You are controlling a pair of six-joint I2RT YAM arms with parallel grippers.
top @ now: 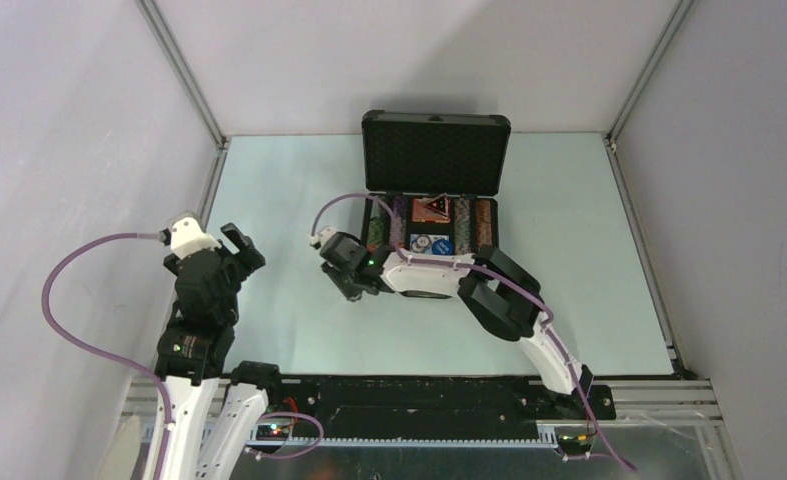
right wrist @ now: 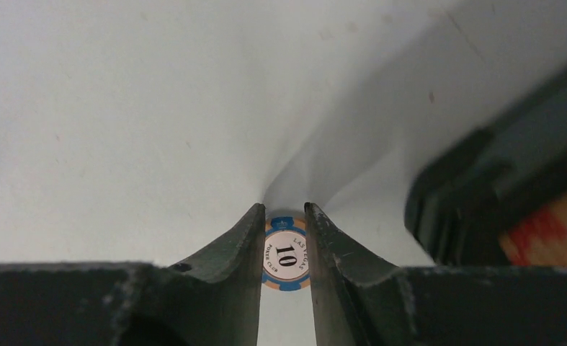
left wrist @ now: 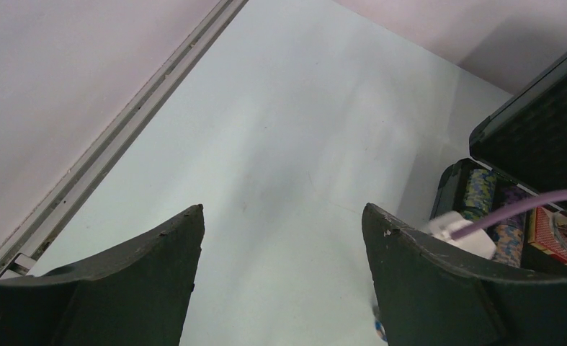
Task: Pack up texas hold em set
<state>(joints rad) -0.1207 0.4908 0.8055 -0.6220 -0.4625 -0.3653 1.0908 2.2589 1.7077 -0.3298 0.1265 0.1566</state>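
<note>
Two fingers [right wrist: 243, 254] of the right gripper [right wrist: 285, 210] are pressed against a single poker chip [right wrist: 287, 254], one on each side of its rim, and the gap between them is filled wholly by that chip. A narrow grip, then, clenched on the chip. The chip's face is turned up to the wrist camera: white centre, a black 10, blue and orange marks round the edge. It is found low over the pale table [top: 269, 200]; whether it is resting on the surface or raised clear of it cannot be told. From above, the right gripper is placed just left of the open black briefcase [top: 496, 222], near its front left corner, and the chip itself is hidden under the wrist in that view.

Over to the left gripper [left wrist: 280, 267]: its jaws are spread wide, nothing is gripped or touched, and pale table is seen through the gap. It is held well apart from the briefcase, out on the left side of the table.

At the briefcase, the lid [top: 436, 150] is stood upright at the back. Rows of multicoloured chips [top: 379, 230] are seated along the left and right sides, a red-patterned card deck [top: 432, 208] is laid in the middle, and a blue round button [top: 442, 245] is seen just in front of it, beside a pale one [top: 421, 241].
</note>
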